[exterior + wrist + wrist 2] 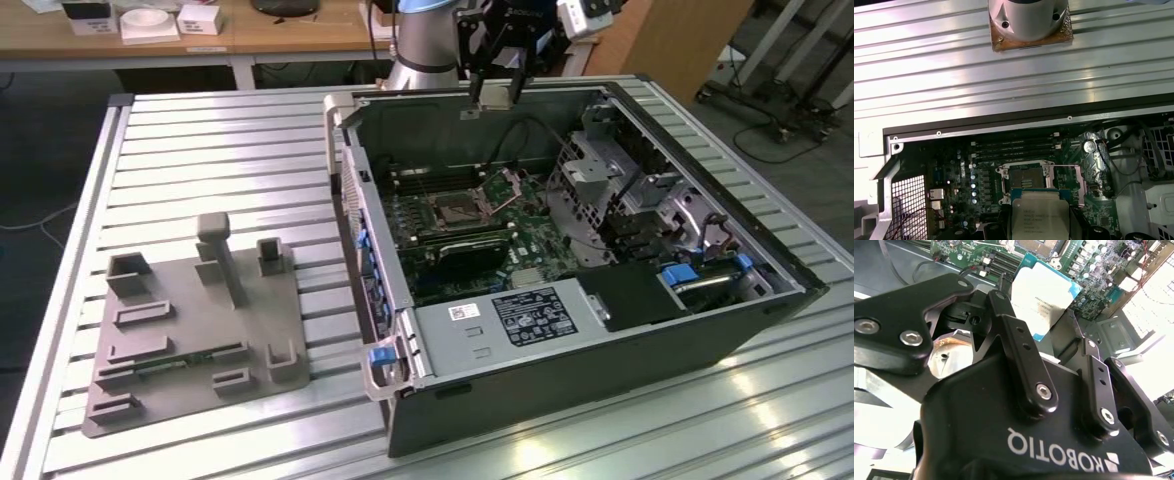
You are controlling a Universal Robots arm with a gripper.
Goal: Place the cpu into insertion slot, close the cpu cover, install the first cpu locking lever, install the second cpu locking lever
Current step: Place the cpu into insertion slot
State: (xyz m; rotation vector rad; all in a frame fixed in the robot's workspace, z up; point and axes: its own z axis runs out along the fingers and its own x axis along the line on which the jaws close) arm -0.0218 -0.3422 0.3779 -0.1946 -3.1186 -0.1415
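The black two-fingered hand (494,88) pinches the small, flat, silvery-grey square cpu (1043,295) by its edges, in the air well clear of the dark-centred, metal-rimmed square insertion slot (1026,177). Such a thin edge grip may let the cpu tilt and land skewed in the insertion slot.

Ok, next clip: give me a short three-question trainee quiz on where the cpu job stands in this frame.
1. True or false: the small square silvery-grey cpu sits in the square dark-centred insertion slot.
2. What holds the cpu? A) the black gripper B) a hand C) nothing.
3. Fill in: the thin silvery hinged cpu cover beside the slot stands ____.
Key: 1 false; 2 A; 3 open.
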